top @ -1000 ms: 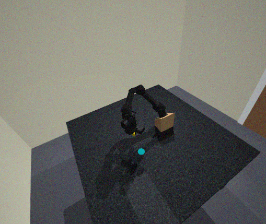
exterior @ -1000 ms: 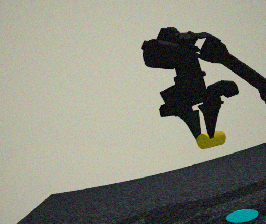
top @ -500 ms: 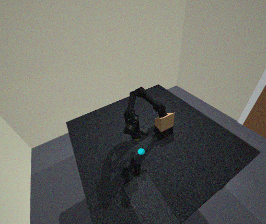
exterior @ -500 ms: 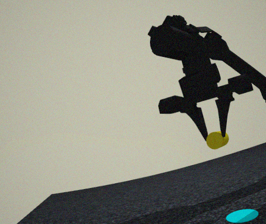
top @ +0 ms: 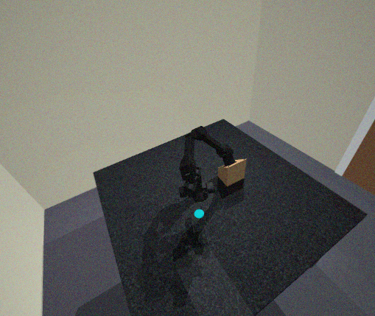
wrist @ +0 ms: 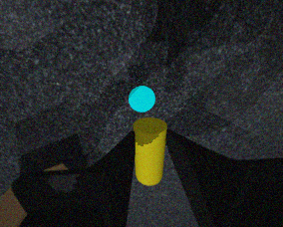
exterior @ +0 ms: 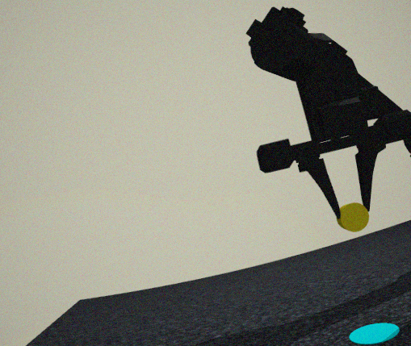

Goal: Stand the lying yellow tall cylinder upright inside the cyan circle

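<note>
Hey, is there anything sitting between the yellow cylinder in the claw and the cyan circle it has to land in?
Nothing visible. The claw holds the yellow cylinder in the air, above the cyan circle.

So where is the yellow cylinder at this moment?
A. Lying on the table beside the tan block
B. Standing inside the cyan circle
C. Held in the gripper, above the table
C: the gripper pinches the yellow cylinder in the air, clear of the cyan circle.
</note>
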Controlling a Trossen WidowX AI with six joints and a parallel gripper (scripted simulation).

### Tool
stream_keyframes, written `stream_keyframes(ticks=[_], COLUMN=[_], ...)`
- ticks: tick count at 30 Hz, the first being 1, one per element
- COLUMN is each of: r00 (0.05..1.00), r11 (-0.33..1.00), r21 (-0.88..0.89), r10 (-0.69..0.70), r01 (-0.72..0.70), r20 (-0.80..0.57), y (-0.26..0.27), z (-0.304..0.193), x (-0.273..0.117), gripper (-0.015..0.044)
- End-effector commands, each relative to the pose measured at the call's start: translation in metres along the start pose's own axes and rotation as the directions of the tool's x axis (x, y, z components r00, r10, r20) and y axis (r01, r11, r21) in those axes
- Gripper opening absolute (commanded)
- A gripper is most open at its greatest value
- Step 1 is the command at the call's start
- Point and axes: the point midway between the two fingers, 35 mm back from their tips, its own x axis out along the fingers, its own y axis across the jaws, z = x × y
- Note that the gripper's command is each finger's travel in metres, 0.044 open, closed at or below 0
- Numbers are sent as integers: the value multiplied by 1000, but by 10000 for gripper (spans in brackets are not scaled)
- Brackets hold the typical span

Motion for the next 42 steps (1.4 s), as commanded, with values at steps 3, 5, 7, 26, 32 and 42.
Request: stream_keyframes(ticks=[3, 5, 7, 26, 32, 42], r00=[1000, 999, 998, 979, 968, 947], r11=[1000, 999, 999, 991, 987, 981], r21=[-9, -7, -5, 3, 3, 0], r10=[24, 34, 45, 132, 156, 190], r01=[-23, -34, -44, -134, -159, -196], r20=[20, 31, 42, 157, 195, 259], y=[1, 1, 2, 6, 7, 8], z=[2, 2, 3, 6, 7, 9], x=[4, 5, 7, 21, 25, 30], gripper=[105, 105, 105, 105, 105, 105])
